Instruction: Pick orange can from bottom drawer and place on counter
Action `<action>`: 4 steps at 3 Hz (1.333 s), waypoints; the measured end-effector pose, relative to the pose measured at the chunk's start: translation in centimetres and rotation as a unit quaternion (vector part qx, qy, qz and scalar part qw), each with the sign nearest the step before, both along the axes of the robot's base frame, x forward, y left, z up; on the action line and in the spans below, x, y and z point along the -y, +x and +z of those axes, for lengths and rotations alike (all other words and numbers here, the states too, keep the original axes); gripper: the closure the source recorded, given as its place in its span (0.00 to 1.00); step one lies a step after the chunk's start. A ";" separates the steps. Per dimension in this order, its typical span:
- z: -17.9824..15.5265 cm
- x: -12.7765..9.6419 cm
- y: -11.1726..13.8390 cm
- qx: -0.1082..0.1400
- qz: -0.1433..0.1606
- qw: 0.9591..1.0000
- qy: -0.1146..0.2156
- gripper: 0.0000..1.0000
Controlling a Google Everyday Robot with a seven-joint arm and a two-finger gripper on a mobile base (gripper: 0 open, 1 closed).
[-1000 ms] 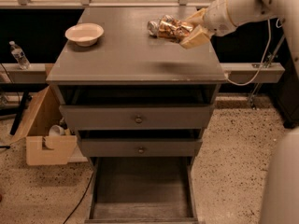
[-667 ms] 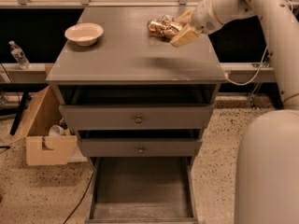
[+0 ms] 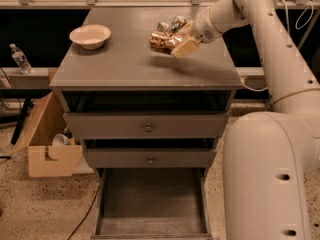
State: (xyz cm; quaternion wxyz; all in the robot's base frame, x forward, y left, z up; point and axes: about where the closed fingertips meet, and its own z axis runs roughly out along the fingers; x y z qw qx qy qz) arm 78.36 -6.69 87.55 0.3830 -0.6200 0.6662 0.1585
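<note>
My gripper [image 3: 175, 43] hangs over the right back part of the counter [image 3: 125, 64]. It is opening around the orange can [image 3: 160, 40], which lies sideways in the cream fingers a little above the top and casts a shadow below. A silver can with green-red marks [image 3: 173, 23] sits just behind it. The bottom drawer [image 3: 150, 204] is pulled open at the foot of the cabinet, with a bare grey floor.
A pale bowl [image 3: 90, 35] stands at the back left of the counter. The two upper drawers [image 3: 148, 128] are slightly ajar. A cardboard box [image 3: 47, 144] sits on the floor to the left, with a water bottle [image 3: 20, 59] behind it. My white base [image 3: 270, 179] fills the lower right.
My arm has moved left over the counter with the orange can in the gripper, and more of my arm and base has come into view at the right.
</note>
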 end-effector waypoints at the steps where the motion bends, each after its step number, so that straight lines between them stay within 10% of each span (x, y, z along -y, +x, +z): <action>1: -1.1 -0.1 0.6 -0.014 -0.003 1.000 0.006 0.28; 2: -1.0 0.5 0.8 -0.013 -0.007 1.000 0.009 0.03; 4: 2.5 6.9 -1.1 0.028 -0.044 0.998 0.023 0.00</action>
